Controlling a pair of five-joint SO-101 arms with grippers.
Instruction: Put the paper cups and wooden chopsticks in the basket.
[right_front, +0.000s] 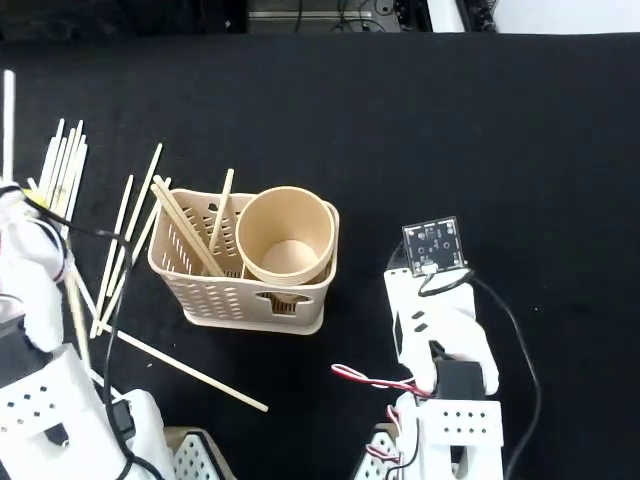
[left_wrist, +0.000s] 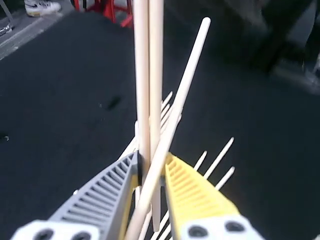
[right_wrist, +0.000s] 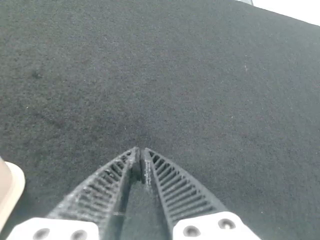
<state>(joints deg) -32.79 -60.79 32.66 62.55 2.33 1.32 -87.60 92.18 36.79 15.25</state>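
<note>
At the far left, the left end effector (left_wrist: 150, 165) is clamped narrow on a small bundle of wooden chopsticks (left_wrist: 149, 75). Two lie straight and close together between its fingers and a third crosses them at a slant. More loose chopsticks (right_front: 185, 367) lie scattered on the black desk (right_front: 480, 130) between that arm and the basket (right_front: 240, 295).

In the middle of the desk, the basket already holds a paper cup (right_front: 285, 250) upright in its right-hand part. A few stored chopsticks (right_front: 190, 233) lean in the left-hand compartment, their upper ends poking over the rim.

To the right, well apart from the basket, the right end effector (right_wrist: 139, 156) hangs over bare desk with its fingers pressed together on nothing.

The step in hand looks like carrying the gripped bundle to the basket. To do it well:
- Keep the squeeze firm all the way, since the slanted stick is the likeliest to twist out.
- Lift high enough that the trailing ends clear the loose sticks and the basket wall.
- Aim for the left-hand compartment beside the stored sticks, not the cup.
- Tip the bundle steeply so the lower ends go in first.
- Let go only once those ends are below the rim, or a stick may bounce back onto the desk.
- Approach from the open side so the leaning sticks are not knocked out
</note>
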